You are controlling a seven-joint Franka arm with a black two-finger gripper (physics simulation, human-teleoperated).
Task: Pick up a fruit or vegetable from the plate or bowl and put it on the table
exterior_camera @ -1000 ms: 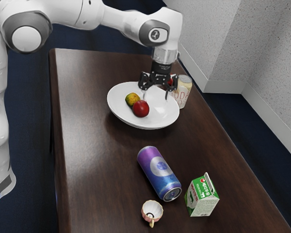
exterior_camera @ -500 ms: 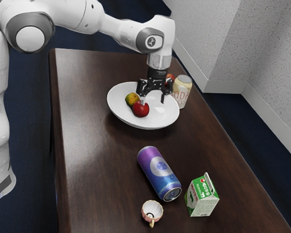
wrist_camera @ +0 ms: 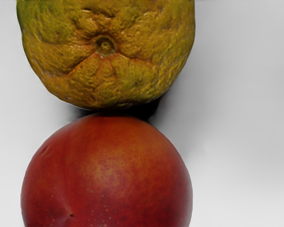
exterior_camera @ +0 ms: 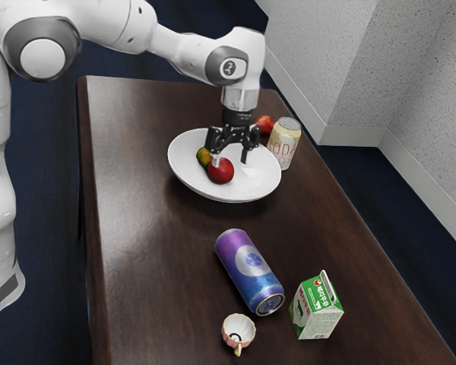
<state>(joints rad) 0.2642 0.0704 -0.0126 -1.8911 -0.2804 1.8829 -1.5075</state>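
Gripper (exterior_camera: 230, 160) seen over the white plate (exterior_camera: 191, 182), pointed down, fingers (exterior_camera: 216, 159) spread apart, nothing pinched between them. Two candidate fruits are held in the plate: a red fruit (exterior_camera: 220, 171) and a yellow-green fruit (exterior_camera: 204, 157). The red fruit is placed just below the gripper, toward the exterior view's left of the gap; its upper edge is overlapped by one fingertip, contact cannot be told. The other fingertip is set over bare plate, to the exterior view's right of the red fruit. The yellow-green fruit is located beside the red one, toward the exterior view's left and farther back, partly covered by the same finger.

In the wrist view, both fruits are seen close up under the hand, side by side, their outlines meeting, with dark shadow at the join.

Elsewhere on the brown table (exterior_camera: 159, 266): another red fruit (exterior_camera: 264, 125) is seen behind the plate, near an upright cream can (exterior_camera: 285, 141). A purple-blue can (exterior_camera: 249, 271) is laid on its side, well apart from the plate, with a green-and-white carton (exterior_camera: 316, 308) and a small cup (exterior_camera: 238, 330) near it.
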